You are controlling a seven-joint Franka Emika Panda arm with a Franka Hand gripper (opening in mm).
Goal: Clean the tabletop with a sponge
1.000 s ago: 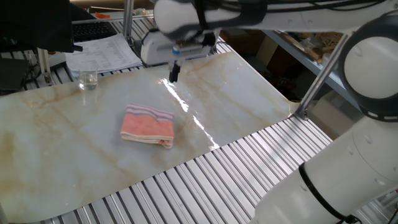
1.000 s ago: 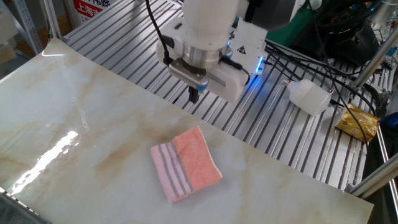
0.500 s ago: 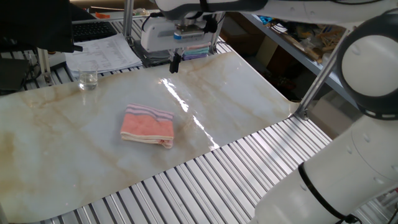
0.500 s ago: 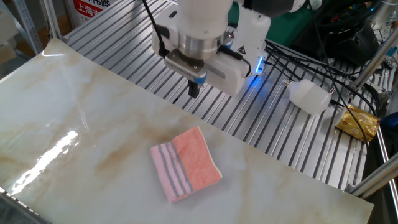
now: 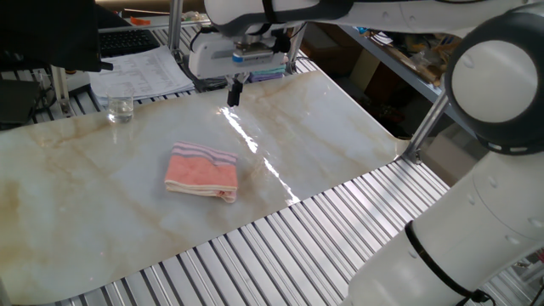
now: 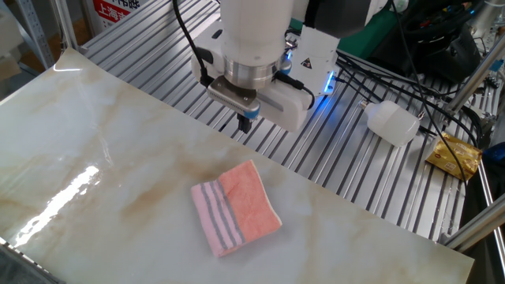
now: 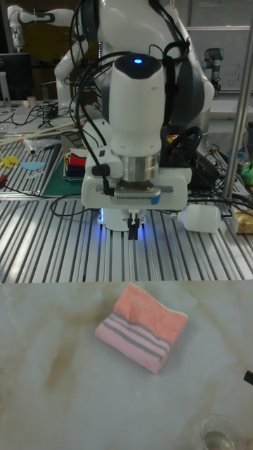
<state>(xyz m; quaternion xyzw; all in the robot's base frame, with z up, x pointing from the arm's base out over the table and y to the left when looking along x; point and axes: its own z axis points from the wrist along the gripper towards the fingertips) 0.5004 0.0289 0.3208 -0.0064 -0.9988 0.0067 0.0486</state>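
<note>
Basically pincer [image 6: 246, 122] has shifted a bit over the last second, still up over the tabletop's [image 6: 95, 166] back edge, fingers together, nothing held. Sponge [image 6: 235, 207] sits untouched mid-desk, well apart, so no approach or grasp started yet, wiping all pending

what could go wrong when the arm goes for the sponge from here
The gripper looks shut and hangs off to one side of the sponge, so it must open and shift over, or it may only push the pad. The sponge is soft and folded, so a pinch could lift one layer and unfold it. The glass stands on the tabletop, where a wide wipe might hit it.
</note>
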